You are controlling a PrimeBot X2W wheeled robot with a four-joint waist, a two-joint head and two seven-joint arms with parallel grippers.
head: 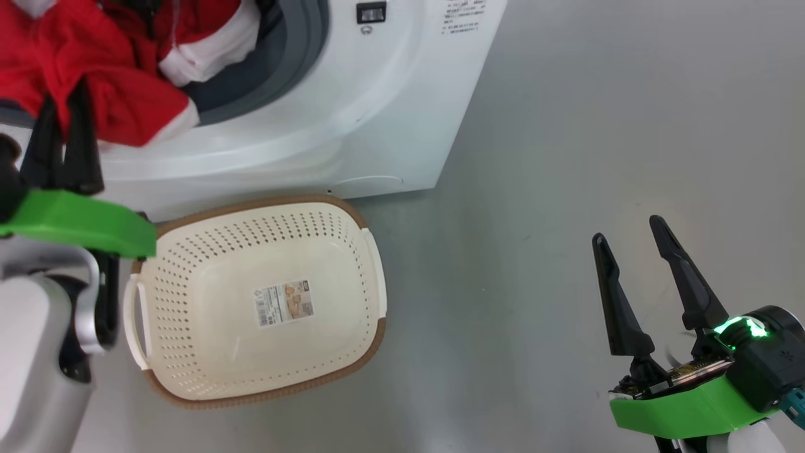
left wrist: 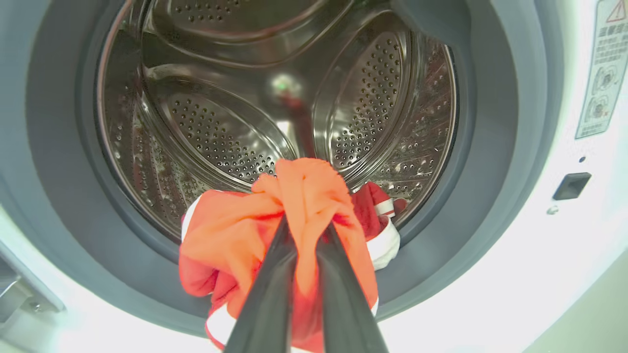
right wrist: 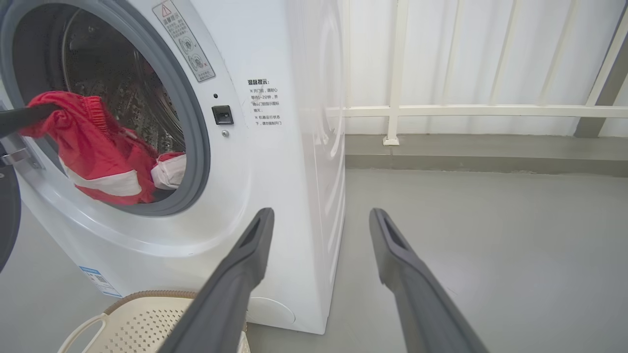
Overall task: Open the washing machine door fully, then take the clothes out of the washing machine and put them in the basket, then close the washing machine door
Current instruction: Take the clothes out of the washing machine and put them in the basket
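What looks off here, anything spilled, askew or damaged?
Nothing stands out. The clothes hang half out of the washing machine over the gasket, pinched in the left claw, as expected for unloading. The basket below holds a paper label.

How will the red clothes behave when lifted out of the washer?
Probably floppy: the clothes bunch and fold in the shut left gripper. Likely to drag: part lies over the gasket. Seemingly light: thin fabric.
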